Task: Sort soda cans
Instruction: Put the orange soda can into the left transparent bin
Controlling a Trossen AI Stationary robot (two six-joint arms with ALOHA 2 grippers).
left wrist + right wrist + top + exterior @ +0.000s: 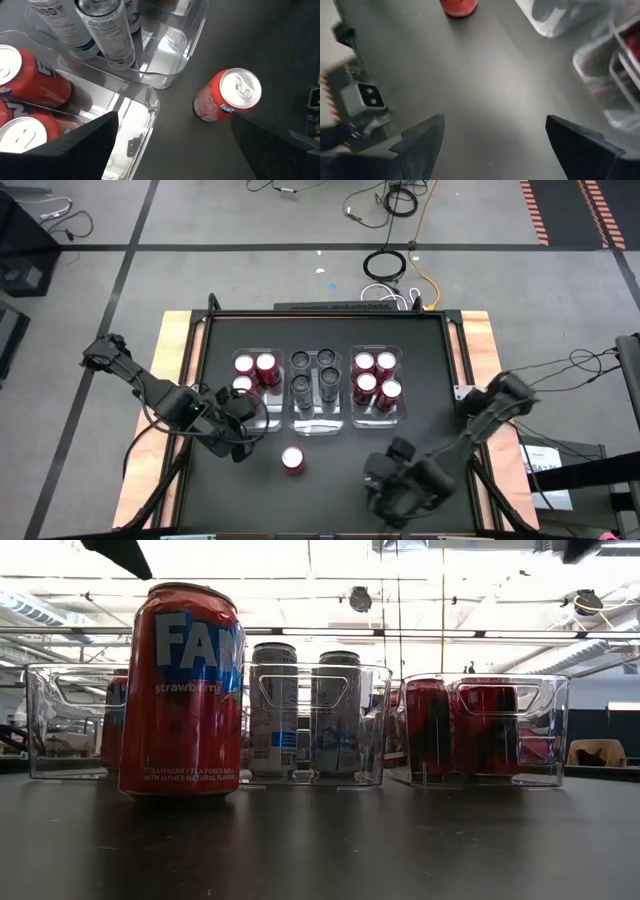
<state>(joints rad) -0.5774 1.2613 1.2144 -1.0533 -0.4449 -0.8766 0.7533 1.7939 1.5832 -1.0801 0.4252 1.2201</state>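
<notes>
One red soda can (292,460) stands upright on the black table, apart from the bins; it also shows close up (185,690). Three clear bins stand in a row behind it. The left bin (262,418) holds red cans (256,372), the middle bin (315,425) grey cans (315,375), and the right bin (378,418) red cans (374,378). My left gripper (238,442) hangs open by the left bin's near corner, left of the loose can (227,95). My right gripper (385,478) hangs open over bare table to the can's right; the can (459,6) is far ahead of its fingers.
The left bin's near corner (150,97) lies just ahead of my left gripper's fingers. Bare black table stretches between the loose can and my right gripper. A small grey camera block (367,97) sits at the table's near edge. Wooden borders (175,370) flank the table.
</notes>
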